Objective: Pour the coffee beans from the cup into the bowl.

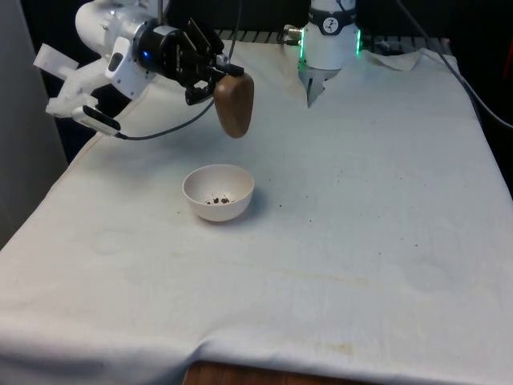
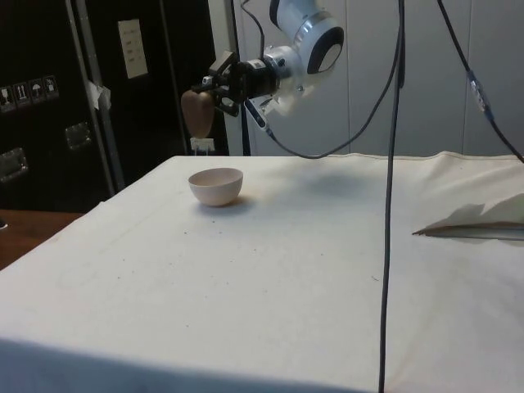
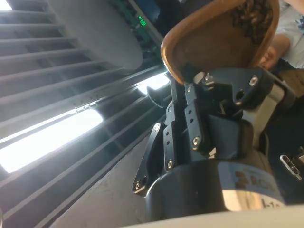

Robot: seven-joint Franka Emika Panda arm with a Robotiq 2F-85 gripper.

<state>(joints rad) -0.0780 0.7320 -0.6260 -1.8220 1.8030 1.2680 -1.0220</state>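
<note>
Gripper was clamped on the rim of the brown cup, held tipped above and just beyond the white bowl. A few beans lay in the bowl, more still in the cup.

Support surface: rectangular table covered by white cloth, cloth wrinkled and faintly stained toward near edge in front view. Bare brown wood strip visible below cloth hem.

Resting on cloth: small round white bowl, upright, toward front view's left (few dark coffee beans inside). Scattered dark specks on cloth nearby. Cloth lies rucked at its back edge, well apart from bowl.
</note>
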